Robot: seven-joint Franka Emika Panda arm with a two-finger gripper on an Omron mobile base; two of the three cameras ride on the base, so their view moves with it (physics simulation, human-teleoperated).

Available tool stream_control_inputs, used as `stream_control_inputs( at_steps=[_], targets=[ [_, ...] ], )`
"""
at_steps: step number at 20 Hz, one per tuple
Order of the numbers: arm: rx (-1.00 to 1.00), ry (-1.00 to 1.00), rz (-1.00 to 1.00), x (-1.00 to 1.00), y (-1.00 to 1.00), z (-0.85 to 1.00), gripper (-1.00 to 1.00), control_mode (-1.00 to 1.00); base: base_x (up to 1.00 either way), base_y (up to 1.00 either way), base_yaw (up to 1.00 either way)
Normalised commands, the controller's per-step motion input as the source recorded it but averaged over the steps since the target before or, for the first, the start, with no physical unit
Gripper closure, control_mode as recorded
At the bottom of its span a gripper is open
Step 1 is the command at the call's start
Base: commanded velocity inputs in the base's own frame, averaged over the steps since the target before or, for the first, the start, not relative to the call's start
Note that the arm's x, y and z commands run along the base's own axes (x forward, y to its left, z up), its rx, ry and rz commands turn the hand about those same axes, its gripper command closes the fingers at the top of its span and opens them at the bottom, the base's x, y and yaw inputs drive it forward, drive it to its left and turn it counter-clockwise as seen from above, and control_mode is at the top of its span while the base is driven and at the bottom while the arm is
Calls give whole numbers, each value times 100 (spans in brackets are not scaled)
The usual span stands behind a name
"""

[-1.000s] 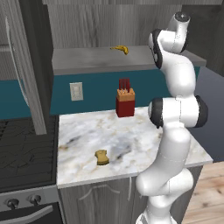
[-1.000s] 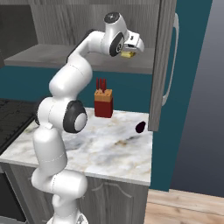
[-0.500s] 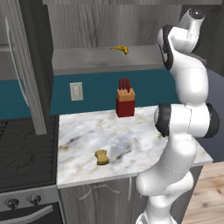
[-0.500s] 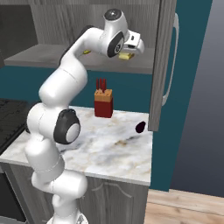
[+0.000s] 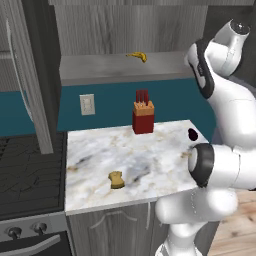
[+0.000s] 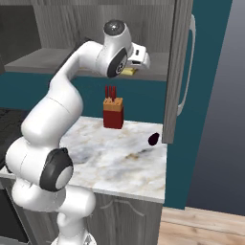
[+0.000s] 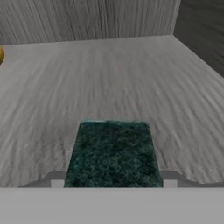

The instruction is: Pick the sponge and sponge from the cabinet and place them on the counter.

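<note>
Lifted slightly, gripper [image 7: 113, 179] clasps the dark-green-topped yellow sponge [image 7: 113, 153] above the cabinet [image 7: 109, 74] shelf.

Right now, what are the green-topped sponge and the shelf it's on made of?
Green-topped sponge: looks like soft yellow foam under a rough, dark green scrub layer; the top is speckled and matte. Shelf: looks like grey wood or laminate, matte, with fine grain lines; which one is unclear.
</note>
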Motion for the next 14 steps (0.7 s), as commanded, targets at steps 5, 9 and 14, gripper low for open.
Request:
stream_control_inputs(
  at_steps=[5,9,14],
  targets=[
    [0,0,3,-76,20,-1,100,-100,0,0,0],
    [0,-1,3,-87,11,0,100,-100,0,0,0],
    [0,0,2,-85,13,-2,100,-100,0,0,0]
  ],
)
